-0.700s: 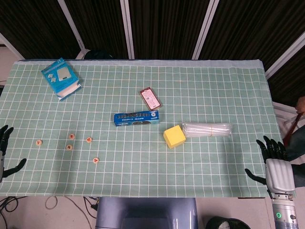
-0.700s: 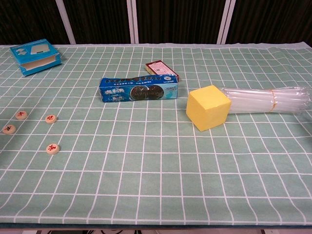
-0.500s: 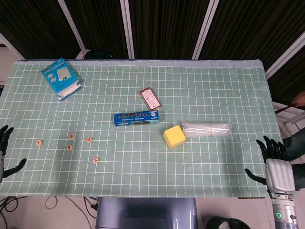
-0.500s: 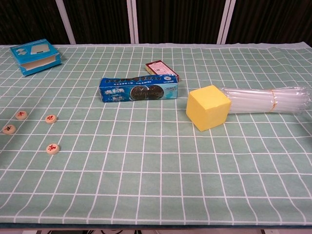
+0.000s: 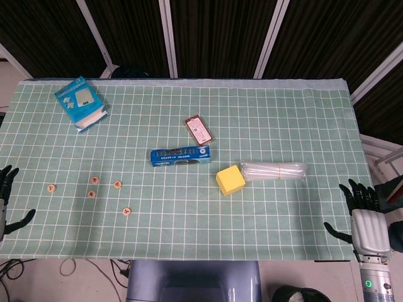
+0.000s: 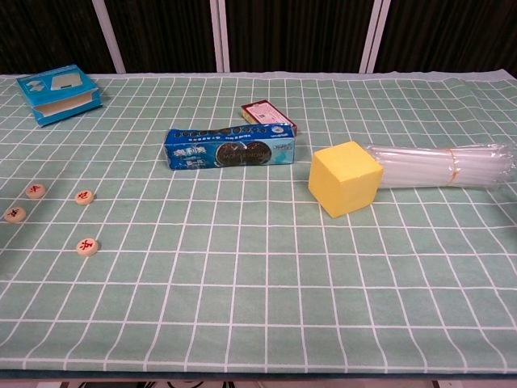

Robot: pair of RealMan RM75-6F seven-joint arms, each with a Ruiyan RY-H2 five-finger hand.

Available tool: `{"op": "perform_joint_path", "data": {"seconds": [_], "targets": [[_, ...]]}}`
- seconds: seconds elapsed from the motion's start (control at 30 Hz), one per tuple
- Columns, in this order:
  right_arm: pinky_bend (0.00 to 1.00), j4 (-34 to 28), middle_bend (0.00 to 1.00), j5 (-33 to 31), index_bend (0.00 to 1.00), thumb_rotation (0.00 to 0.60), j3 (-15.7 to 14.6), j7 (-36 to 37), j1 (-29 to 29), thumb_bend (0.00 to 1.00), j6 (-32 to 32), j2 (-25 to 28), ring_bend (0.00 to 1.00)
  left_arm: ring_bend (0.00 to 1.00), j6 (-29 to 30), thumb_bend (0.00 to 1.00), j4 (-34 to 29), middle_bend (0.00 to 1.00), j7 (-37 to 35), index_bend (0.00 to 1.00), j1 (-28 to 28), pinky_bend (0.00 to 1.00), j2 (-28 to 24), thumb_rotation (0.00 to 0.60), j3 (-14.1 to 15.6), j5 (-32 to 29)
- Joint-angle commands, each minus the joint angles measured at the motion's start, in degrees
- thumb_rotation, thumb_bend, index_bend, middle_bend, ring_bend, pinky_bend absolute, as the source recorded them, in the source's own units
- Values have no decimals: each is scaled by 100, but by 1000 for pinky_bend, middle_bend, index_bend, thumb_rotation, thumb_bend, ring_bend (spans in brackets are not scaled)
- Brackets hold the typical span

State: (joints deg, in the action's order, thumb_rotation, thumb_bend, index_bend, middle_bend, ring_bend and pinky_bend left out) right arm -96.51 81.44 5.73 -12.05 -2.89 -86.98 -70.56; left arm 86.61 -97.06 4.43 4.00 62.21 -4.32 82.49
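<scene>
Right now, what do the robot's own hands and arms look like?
The right robot hand has black fingers and a white, boxy back; below it sits a grey metallic wrist cuff with a small green ring light. Only black fingers and a sliver of the pale back of the left robot hand show at the head view's edge. The chest view shows neither.
</scene>
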Motion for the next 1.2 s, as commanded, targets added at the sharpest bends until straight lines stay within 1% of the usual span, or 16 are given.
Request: {"op": "perform_joint_path", "data": {"seconds": [0.03, 0.2, 0.3, 0.5, 0.67, 0.83, 1.0, 1.1, 1.17, 1.2], "targets": [[0, 3, 52, 3, 118, 600, 4, -12, 0, 267, -7, 1, 13, 0, -18, 191, -2, 0, 24, 48, 8, 0, 8, 600, 4, -5], [0, -17, 52, -21, 118, 600, 15, 1, 11, 267, -23, -1, 13, 0, -77, 169, -25, 0, 69, 54, 37, 0, 23, 600, 41, 42], [0, -43, 52, -44, 118, 600, 22, 11, 18, 266, -26, -2, 13, 0, -229, 169, -51, 0, 124, 66, 125, 0, 49, 600, 108, 159], [0, -49, 53, -54, 118, 600, 26, 4, 22, 268, -32, -4, 13, 0, -864, 169, -148, 0, 345, 89, 496, 0, 87, 600, 245, 386], [0, -66, 53, -103, 118, 600, 41, 14, 25, 267, -18, -1, 13, 0, -1242, 169, -221, 0, 649, 112, 795, 0, 230, 600, 186, 359], [0, -77, 52, -138, 118, 600, 53, 27, 28, 266, -12, 3, 12, 0, -1543, 169, -148, 0, 1100, 133, 1119, 0, 501, 600, -92, -29], [0, -94, 52, -202, 118, 600, 73, 13, 24, 266, 12, -1, 13, 0, -2072, 179, 17, 0, 1516, 157, 1495, 0, 729, 600, -336, -682], [0, -101, 52, -241, 118, 600, 86, -17, 19, 266, 23, -8, 13, 0, -2345, 216, 198, 0, 1661, 202, 1720, 0, 886, 600, -471, -1059], [0, -109, 52, -264, 118, 600, 95, -25, 17, 267, 29, -10, 13, 0, -2465, 224, 306, 0, 1717, 217, 1822, 0, 964, 600, -515, -1220], [0, -115, 52, -297, 118, 600, 106, -29, 19, 267, 33, -13, 12, 0, -2621, 224, 459, 0, 1801, 222, 1926, 0, 1049, 600, -533, -1392]]}}
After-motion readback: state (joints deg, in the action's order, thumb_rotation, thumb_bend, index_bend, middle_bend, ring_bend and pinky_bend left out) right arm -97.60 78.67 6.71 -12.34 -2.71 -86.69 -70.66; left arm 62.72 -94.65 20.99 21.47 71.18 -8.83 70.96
